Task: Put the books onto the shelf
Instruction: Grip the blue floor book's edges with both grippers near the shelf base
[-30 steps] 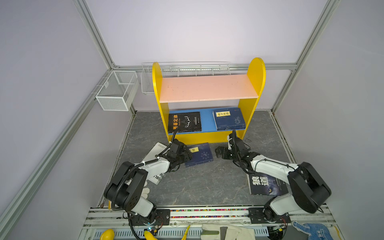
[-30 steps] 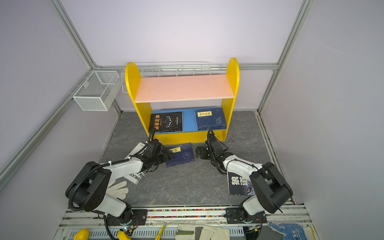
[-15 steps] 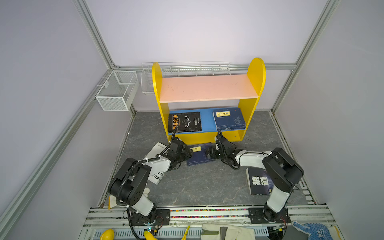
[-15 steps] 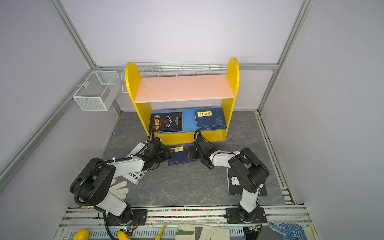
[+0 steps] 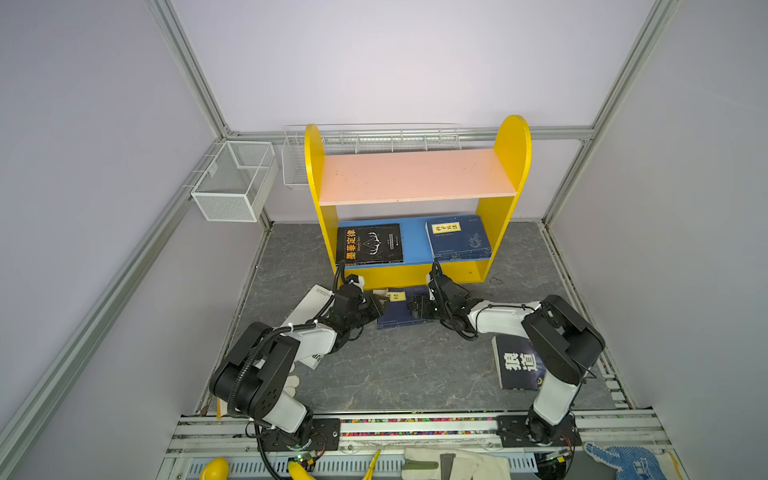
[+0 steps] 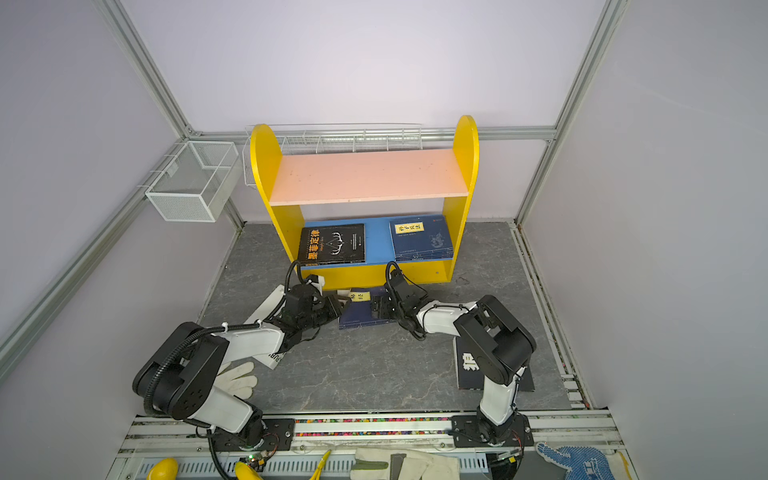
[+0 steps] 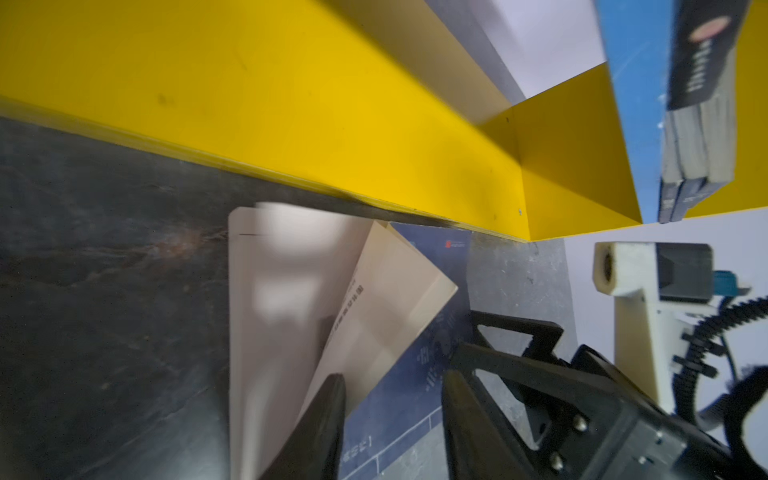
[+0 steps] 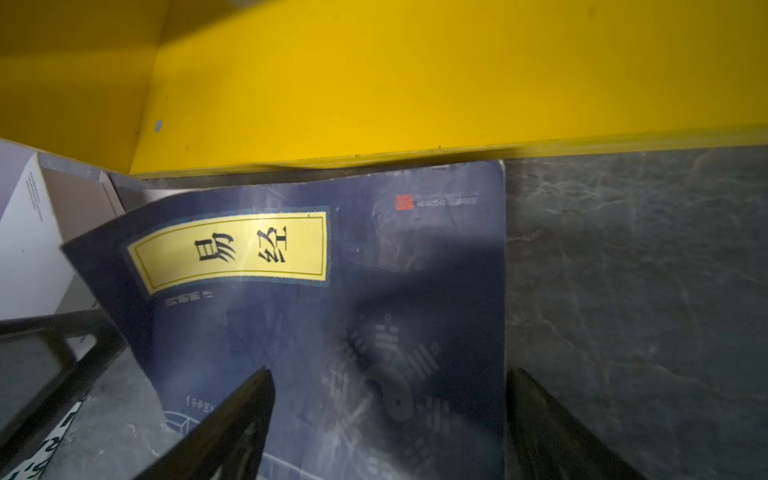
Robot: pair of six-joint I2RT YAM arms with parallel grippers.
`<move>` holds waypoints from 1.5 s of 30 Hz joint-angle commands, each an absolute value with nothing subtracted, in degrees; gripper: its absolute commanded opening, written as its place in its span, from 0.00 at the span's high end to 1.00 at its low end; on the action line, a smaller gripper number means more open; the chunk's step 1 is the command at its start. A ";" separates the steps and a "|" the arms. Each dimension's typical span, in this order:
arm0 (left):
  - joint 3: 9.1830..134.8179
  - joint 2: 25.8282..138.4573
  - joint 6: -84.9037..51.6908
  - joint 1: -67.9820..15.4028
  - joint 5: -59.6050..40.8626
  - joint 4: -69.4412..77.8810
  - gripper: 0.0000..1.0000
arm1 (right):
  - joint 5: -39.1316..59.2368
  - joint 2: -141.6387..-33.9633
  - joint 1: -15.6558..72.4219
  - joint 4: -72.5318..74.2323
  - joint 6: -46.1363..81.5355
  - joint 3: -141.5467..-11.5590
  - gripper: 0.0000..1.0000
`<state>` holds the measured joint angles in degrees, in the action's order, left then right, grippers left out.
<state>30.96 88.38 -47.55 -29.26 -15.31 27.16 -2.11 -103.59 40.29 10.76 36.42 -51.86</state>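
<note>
A large white book (image 5: 309,300) lies at the left of the grey counter (image 5: 395,374) under the left arm. The left end effector (image 5: 380,305) has its jaws partly open around the raised left edge of a thin navy book (image 5: 395,320) without clamping it, and cream pages fan out beside 1 finger (image 7: 328,415). That book lies just in front of the shelf (image 5: 415,275), whose blue lower board (image 5: 415,245) carries 1 black book (image 5: 370,244) and a navy stack (image 5: 457,241) – the right end effector (image 5: 415,309) gapes wide over its right edge, holding nothing, with a dark book (image 5: 515,368) further right.
</note>
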 commanded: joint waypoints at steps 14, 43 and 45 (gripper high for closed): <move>37.52 91.35 -32.36 -29.27 -9.06 15.07 0.44 | -0.62 -104.50 41.05 7.05 34.72 -53.22 0.12; 37.82 92.83 -35.30 -29.27 -21.15 21.10 0.92 | -1.83 -102.91 41.07 5.01 32.37 -55.47 0.12; 37.47 91.82 -36.02 -29.27 -21.20 20.83 0.95 | -1.93 -102.21 41.00 4.79 31.92 -55.55 0.11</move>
<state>38.15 94.17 -35.18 -29.04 -19.99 20.45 -2.09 -104.55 40.56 5.39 33.15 -55.18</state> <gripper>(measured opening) 0.062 0.886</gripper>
